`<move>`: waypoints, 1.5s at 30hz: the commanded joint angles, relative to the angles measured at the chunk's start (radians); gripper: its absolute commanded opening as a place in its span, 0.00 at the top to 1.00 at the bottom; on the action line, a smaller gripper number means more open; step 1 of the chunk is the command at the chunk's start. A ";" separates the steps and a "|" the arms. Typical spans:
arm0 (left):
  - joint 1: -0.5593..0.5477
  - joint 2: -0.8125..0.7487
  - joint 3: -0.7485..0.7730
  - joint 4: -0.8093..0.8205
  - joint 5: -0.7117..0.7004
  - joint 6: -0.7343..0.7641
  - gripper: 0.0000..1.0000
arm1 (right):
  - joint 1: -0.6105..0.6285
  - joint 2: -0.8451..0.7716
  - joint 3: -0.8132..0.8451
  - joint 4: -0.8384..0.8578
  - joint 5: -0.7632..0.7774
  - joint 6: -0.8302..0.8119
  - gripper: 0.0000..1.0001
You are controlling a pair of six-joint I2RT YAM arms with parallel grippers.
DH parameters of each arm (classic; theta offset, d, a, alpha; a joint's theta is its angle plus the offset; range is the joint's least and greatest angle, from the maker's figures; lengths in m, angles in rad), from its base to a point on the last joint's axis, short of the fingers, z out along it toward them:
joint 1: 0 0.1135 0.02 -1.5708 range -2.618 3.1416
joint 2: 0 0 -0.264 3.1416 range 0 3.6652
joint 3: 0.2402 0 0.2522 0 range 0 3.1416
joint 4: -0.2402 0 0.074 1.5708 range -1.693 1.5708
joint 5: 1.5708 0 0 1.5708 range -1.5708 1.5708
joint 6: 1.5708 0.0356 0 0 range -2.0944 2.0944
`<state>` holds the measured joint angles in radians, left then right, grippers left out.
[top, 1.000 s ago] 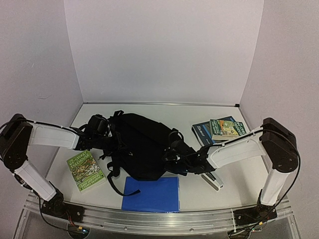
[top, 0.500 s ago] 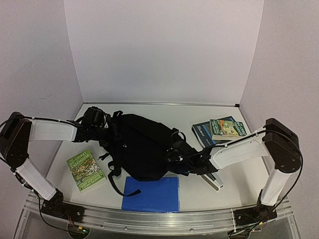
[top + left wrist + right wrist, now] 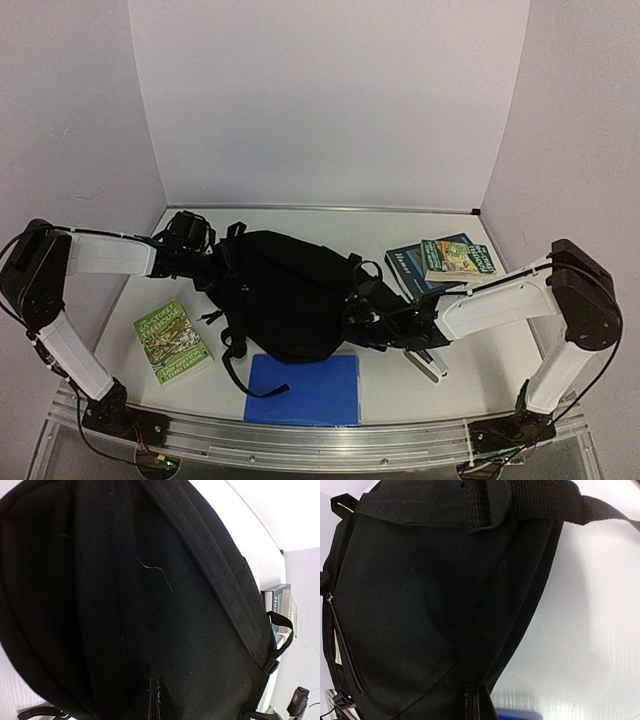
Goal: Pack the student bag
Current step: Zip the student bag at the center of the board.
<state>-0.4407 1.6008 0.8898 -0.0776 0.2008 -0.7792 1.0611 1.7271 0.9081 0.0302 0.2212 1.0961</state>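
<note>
The student bag [image 3: 285, 295], a black fabric backpack, lies across the middle of the table with its straps hanging toward the near edge. My left gripper [image 3: 216, 262] is shut on a fold of fabric at the bag's left edge. In the left wrist view the bag [image 3: 150, 580] fills the frame, and the shut gripper [image 3: 155, 700] pinches its cloth. My right gripper [image 3: 360, 314] is shut on the bag's right edge. The right wrist view shows that gripper [image 3: 476, 700] pinching a ridge of the bag [image 3: 410, 590], with a webbing strap [image 3: 545, 505] above.
A green book [image 3: 172, 342] lies at the near left. A blue folder [image 3: 303, 390] lies in front of the bag, its corner [image 3: 520, 716] also in the right wrist view. Two books [image 3: 440, 262] are stacked at the right. A white and black object [image 3: 428, 362] lies under my right arm.
My left gripper has moved back and left with the bag's edge, stretching the bag. My right gripper has shifted slightly right, still holding the fabric.
</note>
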 commanded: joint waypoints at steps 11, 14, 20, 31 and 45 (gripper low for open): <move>0.097 -0.174 0.077 -0.111 0.166 0.026 0.13 | 0.081 -0.165 0.170 -0.145 0.102 -0.608 0.13; 0.161 -0.226 0.029 -0.119 0.208 0.005 0.09 | 0.118 -0.075 0.280 -0.198 0.110 -0.681 0.11; 0.298 -0.252 -0.117 0.007 0.365 -0.084 0.06 | 0.193 0.151 0.489 -0.217 0.112 -0.732 0.02; 0.384 -0.117 -0.190 0.256 0.471 -0.117 0.04 | 0.217 0.343 0.596 -0.219 0.127 -0.781 0.02; 0.391 0.152 -0.115 0.369 0.440 -0.099 0.00 | 0.217 0.299 0.528 -0.191 0.125 -0.691 0.02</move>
<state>-0.0551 1.7144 0.7166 0.2391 0.6522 -0.9125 1.2789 2.0705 1.4579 -0.1842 0.3244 0.3708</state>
